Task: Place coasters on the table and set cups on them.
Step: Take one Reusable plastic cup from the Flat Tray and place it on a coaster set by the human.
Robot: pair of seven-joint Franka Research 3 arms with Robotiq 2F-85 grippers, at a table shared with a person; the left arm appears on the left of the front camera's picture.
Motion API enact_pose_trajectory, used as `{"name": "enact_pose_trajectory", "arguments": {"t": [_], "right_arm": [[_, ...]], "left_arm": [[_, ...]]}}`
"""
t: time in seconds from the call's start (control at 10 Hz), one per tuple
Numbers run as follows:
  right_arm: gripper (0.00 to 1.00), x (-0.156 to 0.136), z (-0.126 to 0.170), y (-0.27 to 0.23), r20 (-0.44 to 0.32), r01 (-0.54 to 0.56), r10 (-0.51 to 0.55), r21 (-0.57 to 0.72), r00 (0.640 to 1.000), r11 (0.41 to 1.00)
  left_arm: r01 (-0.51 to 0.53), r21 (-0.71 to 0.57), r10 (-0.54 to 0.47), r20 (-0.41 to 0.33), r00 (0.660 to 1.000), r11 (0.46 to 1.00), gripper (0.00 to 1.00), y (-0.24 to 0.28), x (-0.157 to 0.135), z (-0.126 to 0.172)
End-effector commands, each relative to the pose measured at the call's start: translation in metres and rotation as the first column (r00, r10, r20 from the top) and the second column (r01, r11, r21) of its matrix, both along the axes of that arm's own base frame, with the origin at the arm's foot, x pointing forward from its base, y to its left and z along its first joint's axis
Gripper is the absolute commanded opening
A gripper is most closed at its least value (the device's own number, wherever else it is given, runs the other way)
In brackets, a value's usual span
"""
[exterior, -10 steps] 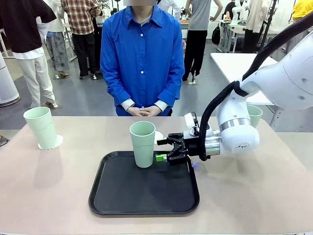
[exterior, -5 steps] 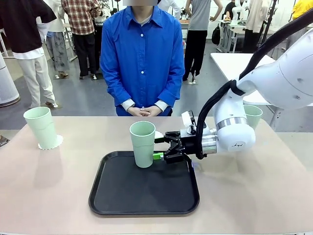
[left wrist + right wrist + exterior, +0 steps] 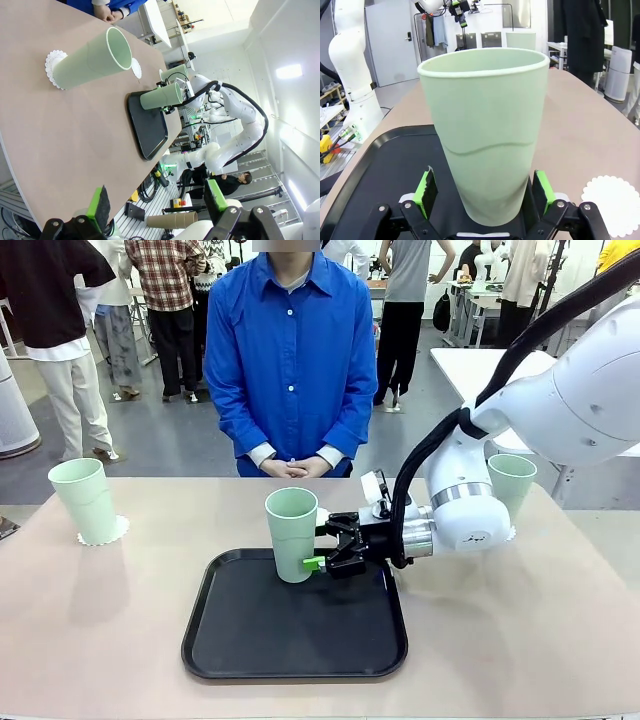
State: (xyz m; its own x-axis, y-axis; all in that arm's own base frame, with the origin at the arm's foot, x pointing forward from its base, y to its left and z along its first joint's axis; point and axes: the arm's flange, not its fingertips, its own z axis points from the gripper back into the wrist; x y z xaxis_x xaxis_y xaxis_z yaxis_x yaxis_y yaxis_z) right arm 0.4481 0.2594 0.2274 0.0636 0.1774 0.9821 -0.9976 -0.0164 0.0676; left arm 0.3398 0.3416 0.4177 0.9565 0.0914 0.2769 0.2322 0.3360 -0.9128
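Observation:
A mint-green cup stands upright at the back of the black tray. My right gripper is open and straddles its lower part. In the right wrist view the cup sits between the green pads with a small gap on each side. An empty coaster lies just behind the tray, also seen as the coaster at the lower right. Another cup stands on a coaster at the far left. A third cup stands behind my right arm. My left gripper hangs open off the table's edge.
A person in a blue shirt stands at the far edge of the table, hands clasped and off the tabletop. The tray takes up the middle front. Bare tabletop lies to the left and right of it.
My right gripper has moved left along the tray's back edge, so its open fingers now stand on either side of the cup. The cups and the person have not moved.

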Motion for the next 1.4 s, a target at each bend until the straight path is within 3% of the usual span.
{"name": "enact_pose_trajectory", "arguments": {"t": [0.0,0.9,1.0,1.1,1.2,1.3], "right_arm": [[1.0,0.004,-0.005,0.013,0.028,0.012,-0.012,0.015,1.0,1.0],[1.0,0.006,-0.012,0.051,-0.004,-0.03,0.03,0.037,1.0,0.999],[0.97,0.005,-0.012,0.052,-0.003,-0.04,0.041,0.043,0.999,0.998],[0.4,0.006,-0.012,0.051,-0.006,-0.04,0.04,0.05,0.999,0.998],[0.37,0.007,-0.011,0.049,-0.004,-0.038,0.038,0.054,0.999,0.998],[0.0,0.007,-0.01,0.048,-0.003,-0.037,0.037,0.058,0.999,0.998]], "left_arm": [[0.005,-0.001,-0.005,0.004,1.0,1.0,1.0,0.0,-0.003,0.001],[0.005,-0.001,-0.005,0.004,1.0,1.0,1.0,0.0,-0.003,0.001],[0.005,-0.001,-0.005,0.004,1.0,1.0,1.0,0.0,-0.003,0.001],[0.005,-0.001,-0.005,0.004,1.0,1.0,1.0,0.0,-0.003,0.001],[0.005,-0.001,-0.005,0.004,1.0,1.0,1.0,0.0,-0.003,0.001],[0.005,-0.001,-0.005,0.004,1.0,1.0,1.0,0.0,-0.003,0.001]]}}
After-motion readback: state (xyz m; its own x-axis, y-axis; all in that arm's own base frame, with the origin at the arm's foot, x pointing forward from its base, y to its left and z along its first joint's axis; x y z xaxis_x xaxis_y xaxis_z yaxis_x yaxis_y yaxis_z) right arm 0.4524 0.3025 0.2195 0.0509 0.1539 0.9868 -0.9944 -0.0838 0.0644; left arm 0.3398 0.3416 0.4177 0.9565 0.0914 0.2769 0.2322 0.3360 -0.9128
